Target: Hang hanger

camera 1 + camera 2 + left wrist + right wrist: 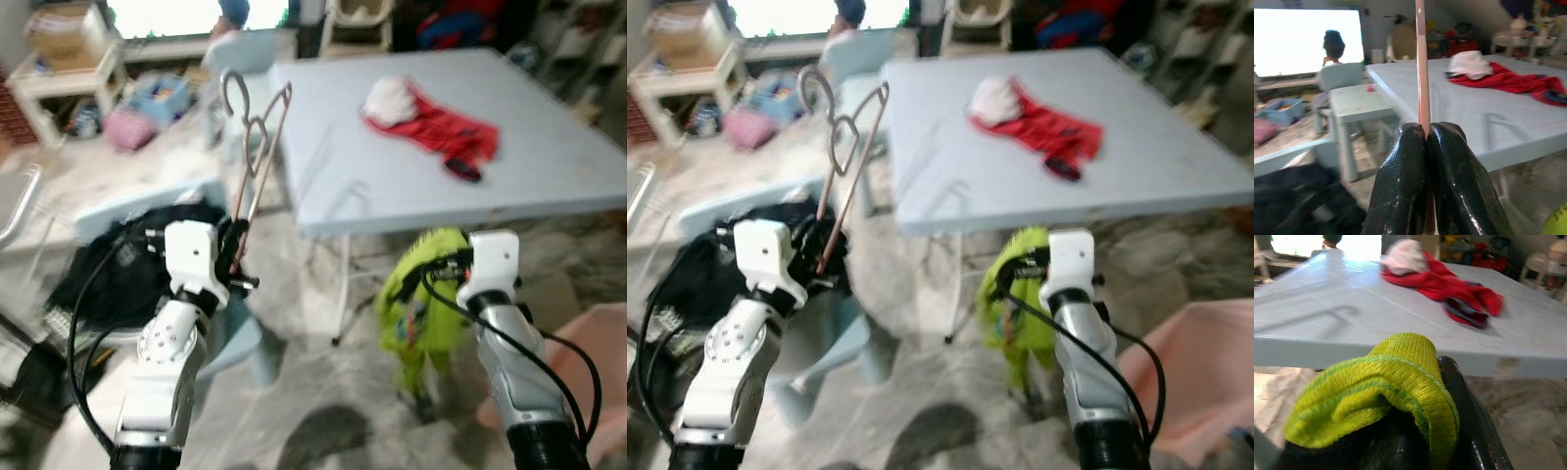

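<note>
The left gripper's (1426, 147) two black fingers (1400, 181) are pressed tight together on the thin pinkish rod of the hanger (257, 147), which rises straight out from between the tips; in the head views this gripper (233, 250) holds the hanger by its lower end, so the copper-coloured wire frame stands tilted up over the near left corner of the table (549, 166), its hook (233, 93) at the top against the cluttered background. The right gripper (1415, 431) has its fingers closed on a yellow-green knit garment (1396, 377), whose ribbed edge folds over the dark fingertips; seen from the head, the garment (423, 304) hangs down in a bunch below the table's front edge, beside the right arm. On the pale blue table top, well apart from both grippers, lies a red garment (441, 129) with a white bundle (390, 96) at its far end. To the robot's left, a dark heap of clothing (118, 259) rests on a light blue chair (230, 338), just behind the left arm. A pink bin (588, 362) stands on the floor at the right, near the right arm. Far back by the bright TV screen a person (1332, 46) is partly seen, blurred
</note>
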`<state>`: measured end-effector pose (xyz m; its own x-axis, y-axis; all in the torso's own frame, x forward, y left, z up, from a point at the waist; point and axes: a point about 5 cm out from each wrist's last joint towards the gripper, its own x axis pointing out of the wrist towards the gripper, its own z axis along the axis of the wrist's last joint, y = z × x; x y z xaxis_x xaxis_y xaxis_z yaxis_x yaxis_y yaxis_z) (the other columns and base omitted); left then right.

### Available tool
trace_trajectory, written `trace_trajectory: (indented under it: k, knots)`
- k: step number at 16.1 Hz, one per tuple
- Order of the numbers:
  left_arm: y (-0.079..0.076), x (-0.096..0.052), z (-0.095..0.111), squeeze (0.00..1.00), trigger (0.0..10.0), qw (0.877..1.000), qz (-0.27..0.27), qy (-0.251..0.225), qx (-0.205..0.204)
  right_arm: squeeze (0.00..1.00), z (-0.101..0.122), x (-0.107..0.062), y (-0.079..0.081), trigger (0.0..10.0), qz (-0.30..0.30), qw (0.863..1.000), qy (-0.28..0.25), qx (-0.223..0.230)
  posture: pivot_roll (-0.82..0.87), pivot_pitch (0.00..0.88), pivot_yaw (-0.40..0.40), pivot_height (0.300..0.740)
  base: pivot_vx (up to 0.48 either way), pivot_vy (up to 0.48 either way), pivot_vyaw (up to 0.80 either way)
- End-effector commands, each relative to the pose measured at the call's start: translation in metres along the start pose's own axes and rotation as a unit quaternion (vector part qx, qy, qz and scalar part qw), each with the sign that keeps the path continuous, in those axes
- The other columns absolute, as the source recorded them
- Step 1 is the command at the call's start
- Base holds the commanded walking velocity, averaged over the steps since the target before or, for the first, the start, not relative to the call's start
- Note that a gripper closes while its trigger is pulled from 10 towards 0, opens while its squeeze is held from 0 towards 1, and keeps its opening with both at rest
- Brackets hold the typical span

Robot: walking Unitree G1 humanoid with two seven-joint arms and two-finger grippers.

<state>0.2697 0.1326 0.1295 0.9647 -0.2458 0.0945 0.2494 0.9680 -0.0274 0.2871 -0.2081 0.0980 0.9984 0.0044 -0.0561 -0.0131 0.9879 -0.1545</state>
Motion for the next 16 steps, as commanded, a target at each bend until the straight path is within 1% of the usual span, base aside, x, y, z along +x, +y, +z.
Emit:
trace_trajectory:
  k: [1, 2, 3, 4, 5, 6, 9, 10, 12, 16]
  knots:
    - [-0.005, 0.003, 0.004, 0.00, 10.0, 1.000, -0.006, -0.009, -0.002, 0.00, 0.005, 0.003, -0.006, 10.0, -0.010, 1.000, -0.004, -0.013, -0.01, 0.000, 0.013, 0.740, 0.416, 0.000, 0.00]
    - [-0.003, 0.003, 0.003, 0.00, 10.0, 1.000, 0.006, -0.004, 0.013, 0.00, 0.004, 0.003, -0.004, 10.0, -0.003, 1.000, 0.000, -0.004, -0.01, 0.000, 0.013, 0.740, 0.349, 0.000, 0.00]
    - [0.002, 0.003, 0.002, 0.00, 10.0, 0.998, 0.043, -0.005, 0.053, 0.00, 0.003, 0.002, 0.000, 10.0, -0.002, 1.000, 0.003, 0.011, -0.01, 0.000, 0.013, 0.740, 0.000, 0.000, 0.00]
    - [0.005, 0.003, 0.000, 0.00, 10.0, 0.997, 0.060, 0.003, 0.055, 0.00, 0.005, 0.002, 0.002, 10.0, -0.005, 1.000, -0.002, 0.030, -0.01, 0.000, 0.015, 0.740, 0.000, 0.000, 0.00]
    - [0.006, 0.003, -0.001, 0.00, 10.0, 0.996, 0.066, 0.006, 0.052, 0.00, 0.009, 0.003, 0.005, 10.0, 0.005, 1.000, -0.015, 0.013, -0.01, 0.000, 0.014, 0.740, 0.000, 0.000, 0.00]
    - [0.006, 0.003, 0.000, 0.00, 10.0, 0.997, 0.059, 0.006, 0.058, 0.00, 0.011, 0.003, 0.004, 10.0, 0.004, 1.000, -0.021, 0.000, -0.01, 0.000, 0.013, 0.740, 0.000, 0.000, 0.00]
    - [0.006, 0.005, 0.000, 0.00, 10.0, 0.996, 0.060, 0.005, 0.059, 0.00, 0.010, 0.003, 0.004, 10.0, 0.016, 1.000, -0.014, 0.003, -0.01, 0.000, 0.013, 0.740, 0.000, 0.000, 0.00]
    - [0.006, 0.005, -0.001, 0.00, 10.0, 0.996, 0.059, 0.006, 0.060, 0.00, 0.008, 0.002, 0.000, 10.0, 0.008, 1.000, -0.010, -0.017, -0.01, 0.000, 0.015, 0.740, 0.000, -0.247, 0.00]
    - [0.004, 0.004, -0.001, 0.00, 10.0, 0.997, 0.054, 0.006, 0.059, 0.00, 0.008, 0.002, 0.002, 10.0, 0.011, 1.000, -0.010, -0.005, -0.01, 0.000, 0.015, 0.740, 0.000, -0.279, 0.00]
    - [0.002, 0.004, -0.002, 0.00, 10.0, 0.997, 0.049, 0.007, 0.058, 0.00, 0.010, 0.003, 0.007, 10.0, 0.022, 1.000, -0.015, -0.004, -0.01, 0.000, 0.016, 0.740, 0.000, -0.303, 0.00]
